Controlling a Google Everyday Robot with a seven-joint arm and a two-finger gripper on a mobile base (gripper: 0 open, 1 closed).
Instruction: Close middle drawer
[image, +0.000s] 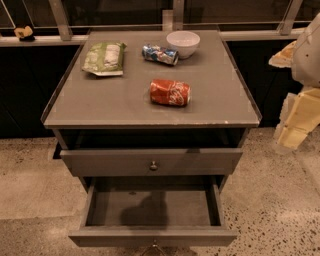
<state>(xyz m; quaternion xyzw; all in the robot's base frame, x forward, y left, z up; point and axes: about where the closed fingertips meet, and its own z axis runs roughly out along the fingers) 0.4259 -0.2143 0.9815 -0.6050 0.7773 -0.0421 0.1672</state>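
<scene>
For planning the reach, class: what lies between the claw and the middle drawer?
In the camera view, only bare floor: the claw hangs right of the cabinet, apart from the middle drawer.

1. Cabinet top (125, 105) is looking like smooth, matt grey painted wood.
2. Middle drawer (100, 162) is showing a flat matt grey wooden face. Its small knob (153, 165) is looking like dark metal with a faint shine.
3. Bottom drawer (150, 207) is showing the same matt grey wood inside.
4. Red can (170, 92) and blue can (160, 54) are glinting as dented glossy metal.
5. Bowl (183, 42) is looking smooth, glossy and white; ceramic or plastic, cannot tell.
6. Snack bag (105, 57) is shining as crinkled plastic film.
7. Floor (280, 200) is looking like speckled polished stone.
8. Gripper (295, 127), at the right edge beside the cabinet, is showing smooth cream plastic shells.
</scene>
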